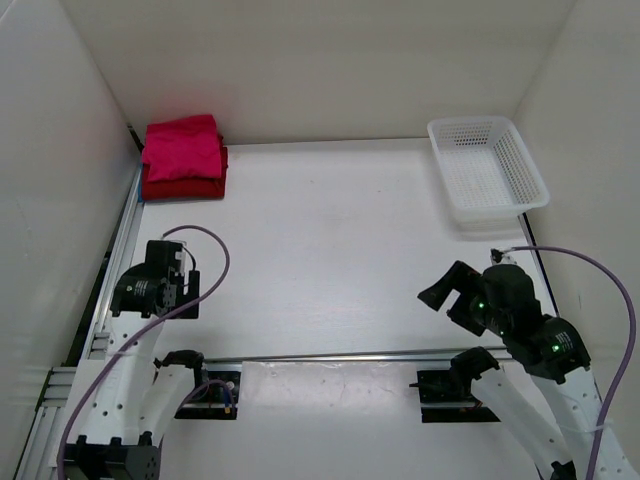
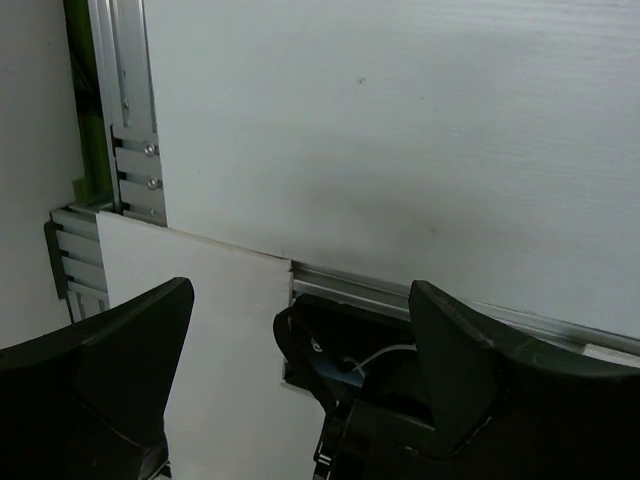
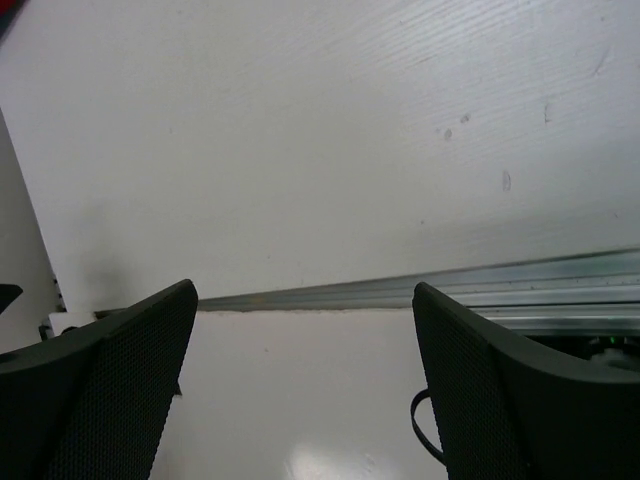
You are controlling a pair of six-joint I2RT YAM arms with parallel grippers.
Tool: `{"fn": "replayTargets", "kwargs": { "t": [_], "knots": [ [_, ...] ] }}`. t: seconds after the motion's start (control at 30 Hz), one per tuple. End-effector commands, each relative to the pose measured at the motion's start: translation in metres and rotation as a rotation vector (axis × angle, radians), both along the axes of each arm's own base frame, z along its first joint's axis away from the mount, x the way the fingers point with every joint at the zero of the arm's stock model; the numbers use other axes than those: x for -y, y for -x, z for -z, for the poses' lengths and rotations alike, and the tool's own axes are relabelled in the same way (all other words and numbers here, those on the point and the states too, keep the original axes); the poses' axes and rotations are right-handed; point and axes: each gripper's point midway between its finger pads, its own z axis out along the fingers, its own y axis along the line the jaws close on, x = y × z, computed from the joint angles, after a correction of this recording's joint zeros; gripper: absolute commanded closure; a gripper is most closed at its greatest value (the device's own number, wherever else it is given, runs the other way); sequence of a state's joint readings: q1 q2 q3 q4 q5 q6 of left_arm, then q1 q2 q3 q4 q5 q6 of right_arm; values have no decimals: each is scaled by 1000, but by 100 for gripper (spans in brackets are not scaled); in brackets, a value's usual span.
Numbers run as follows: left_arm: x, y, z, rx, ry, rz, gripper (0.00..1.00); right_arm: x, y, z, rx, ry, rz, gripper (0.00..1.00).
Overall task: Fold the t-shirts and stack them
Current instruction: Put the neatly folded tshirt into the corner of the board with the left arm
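From above, you had the pink-magenta t-shirt (image 1: 183, 148) lying folded on top of the dark red t-shirt (image 1: 186, 187), the pair stacked in the far left corner of the table (image 1: 330, 240) against the walls. No third shirt showed on the table or in the white mesh basket (image 1: 470, 121) at the far right. Your left gripper (image 1: 192, 283) and right gripper (image 1: 452, 303) both were raised near their bases, well apart from the stack.

The left wrist camera showed the left gripper (image 2: 300, 290) released, jaws wide, with only a white panel, the metal rail (image 2: 450, 300) and a black mount between them.

The right wrist camera showed the right gripper (image 3: 305, 290) released as well, holding nothing, over bare table.

I judged the stacking finished or close to it. Doing this step well meant keeping both grippers clear of the pile and checking that the top shirt's edges sat square on the red one, without nudging it.
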State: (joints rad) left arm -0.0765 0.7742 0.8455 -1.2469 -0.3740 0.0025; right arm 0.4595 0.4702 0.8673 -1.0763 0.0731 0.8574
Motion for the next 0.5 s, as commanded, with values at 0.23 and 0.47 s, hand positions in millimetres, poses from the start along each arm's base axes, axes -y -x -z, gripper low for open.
{"fn": "replayTargets", "kwargs": {
  "t": [0.23,0.47],
  "knots": [
    [-6,38,-12,51,16,-46,0,13,33,-15,-19,-66,54,2],
    [-17,58,-7,74,-46,-78,0,23,46,-12,2,-71,74,1]
  ]
}}
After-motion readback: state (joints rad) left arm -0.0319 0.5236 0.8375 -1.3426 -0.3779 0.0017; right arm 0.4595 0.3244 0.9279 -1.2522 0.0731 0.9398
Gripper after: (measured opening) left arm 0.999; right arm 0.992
